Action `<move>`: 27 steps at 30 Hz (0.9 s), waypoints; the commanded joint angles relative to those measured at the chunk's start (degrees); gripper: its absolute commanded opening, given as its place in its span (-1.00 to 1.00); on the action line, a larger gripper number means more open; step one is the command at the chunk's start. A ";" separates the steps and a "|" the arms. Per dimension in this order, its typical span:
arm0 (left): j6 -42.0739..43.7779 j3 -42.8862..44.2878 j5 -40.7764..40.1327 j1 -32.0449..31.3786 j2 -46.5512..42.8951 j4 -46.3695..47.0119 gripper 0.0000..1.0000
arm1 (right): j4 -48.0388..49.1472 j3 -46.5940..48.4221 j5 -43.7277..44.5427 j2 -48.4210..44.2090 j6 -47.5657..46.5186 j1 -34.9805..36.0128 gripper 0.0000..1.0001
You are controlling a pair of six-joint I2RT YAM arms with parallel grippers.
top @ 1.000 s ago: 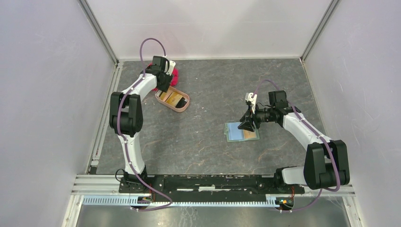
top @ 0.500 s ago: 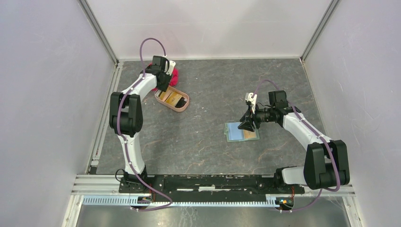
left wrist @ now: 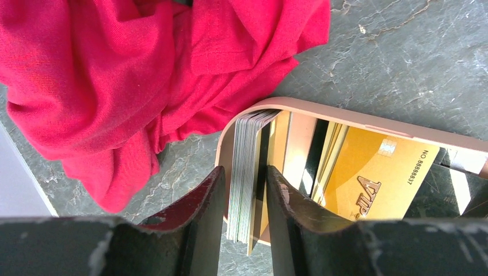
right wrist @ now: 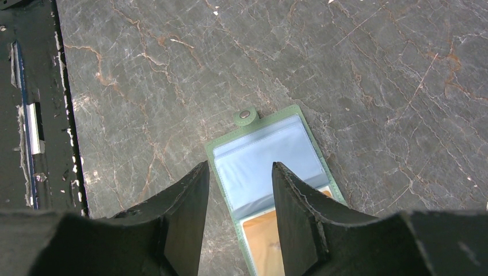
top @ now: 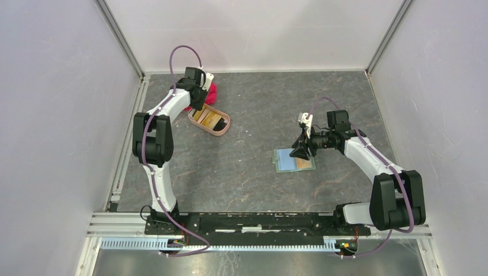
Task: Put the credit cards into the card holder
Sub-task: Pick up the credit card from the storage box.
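On the worktop [top: 253, 184], the pinkish tray [left wrist: 357, 118] holds credit cards [left wrist: 241, 144] on edge, the stack lying between the narrowed fingers of the left claw [left wrist: 244, 175]; gripped or not, I cannot tell. The card holder [right wrist: 259, 152] lies open under the spread right claw [right wrist: 240, 169].

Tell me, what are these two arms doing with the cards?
They are filling a green holder with cards. The left end effector is down at one end of a tan tray, set around a stack of cards standing on edge; whether it has gripped them, I cannot tell. A gold card lies in the tray too; a red cloth sits beside it. The right end effector is open over the holder, which lies spread open with one orange card in a pocket.
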 commanded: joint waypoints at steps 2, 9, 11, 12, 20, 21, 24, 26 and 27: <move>-0.49 2.44 0.61 0.31 -3.01 0.51 -0.26 | -0.13 2.02 0.11 0.17 -1.00 -0.10 0.02; -0.74 2.78 1.15 0.31 -2.83 0.01 -0.40 | -0.13 2.03 0.11 0.26 -1.05 -0.14 0.01; -0.76 2.87 1.10 0.31 -2.87 -0.06 -0.47 | -0.14 1.96 0.11 0.30 -1.04 -0.11 0.02; -0.75 2.87 1.15 0.31 -2.90 -0.03 -0.48 | -0.14 2.03 0.11 0.25 -1.09 -0.13 0.02; -0.80 3.16 1.16 0.31 -3.12 -0.17 -0.53 | -0.18 2.03 -0.07 0.24 -1.09 -0.08 0.02; -0.76 3.29 1.16 0.31 -3.02 -0.43 -0.57 | -0.19 2.04 -0.07 0.26 -1.10 -0.07 0.02; -0.96 3.62 1.40 0.31 -2.91 -0.65 -0.62 | -0.22 2.03 -0.07 0.23 -1.11 -0.13 0.02; -1.08 3.73 1.50 0.31 -3.01 -0.73 -0.62 | -0.21 2.03 -0.07 0.26 -1.09 -0.19 0.02; -1.10 3.81 1.56 0.31 -3.12 -0.75 -0.62 | -0.18 2.03 -0.07 0.26 -1.09 -0.08 0.02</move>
